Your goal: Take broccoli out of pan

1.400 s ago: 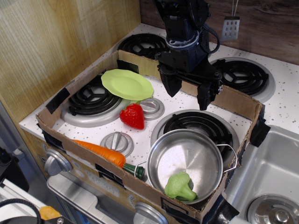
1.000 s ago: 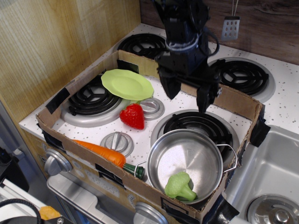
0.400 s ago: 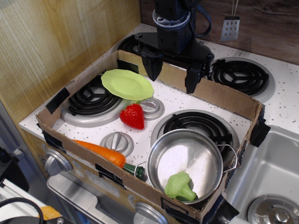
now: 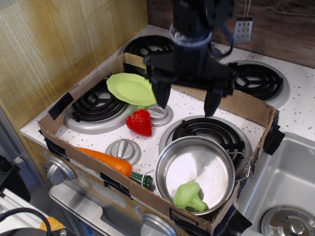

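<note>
- One broccoli [image 4: 189, 196] lay inside the pan [image 4: 197, 173], at its near edge, well below the jaws and apart from them.
- One pan sat on the front right burner [image 4: 211, 132], below and in front of the jaws.
- One gripper [image 4: 187, 101] hung above the stove with its jaws spread wide and nothing between them.
- One strawberry [image 4: 141, 122] stood just below and to the left of the left-hand jaw.
- One plate [image 4: 133, 89] rested left of that jaw, tilted over a burner.
- One carrot [image 4: 109, 162] lay far below and left of the jaws, along the front wall of the cardboard box [image 4: 246, 105].
- Four burners were visible.
- One spatula [image 4: 242, 28] hung on the back wall, above and right of the jaws.
</note>
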